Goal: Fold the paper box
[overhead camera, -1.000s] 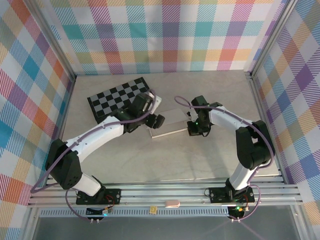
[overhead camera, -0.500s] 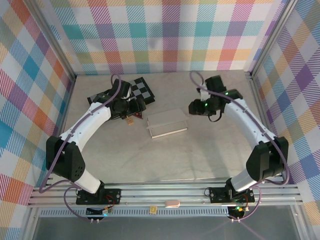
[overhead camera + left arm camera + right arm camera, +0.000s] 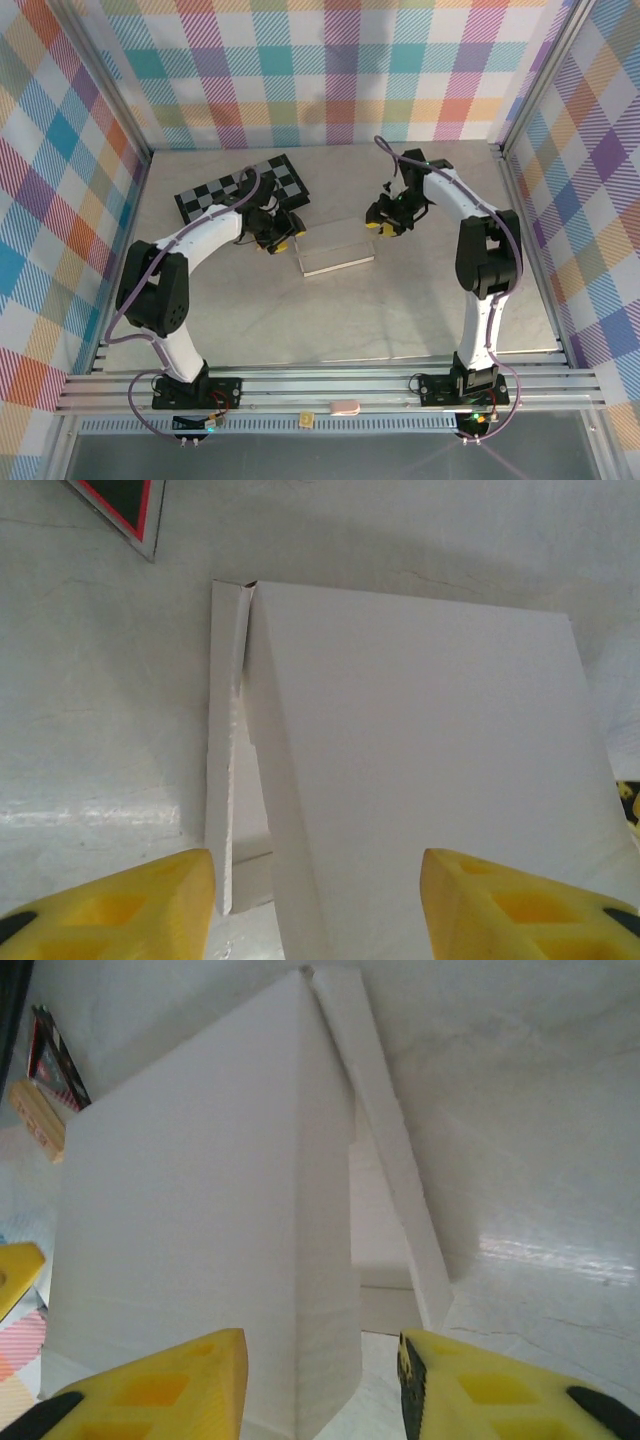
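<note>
Fingers point(image 3: 112, 904) of your left gripper point(image 3: 279, 236) and right gripper point(image 3: 381, 226) are spread; the paper box point(image 3: 336, 248) lies lengthwise between them.

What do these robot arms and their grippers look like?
The left arm and right arm have white shells with black joints, and a purple cable runs along each. The left gripper and right gripper each have two blocky yellow fingers with hollow pockets and black bases.

Bright even light, soft shadows; wrist views seem slightly washed out.
</note>
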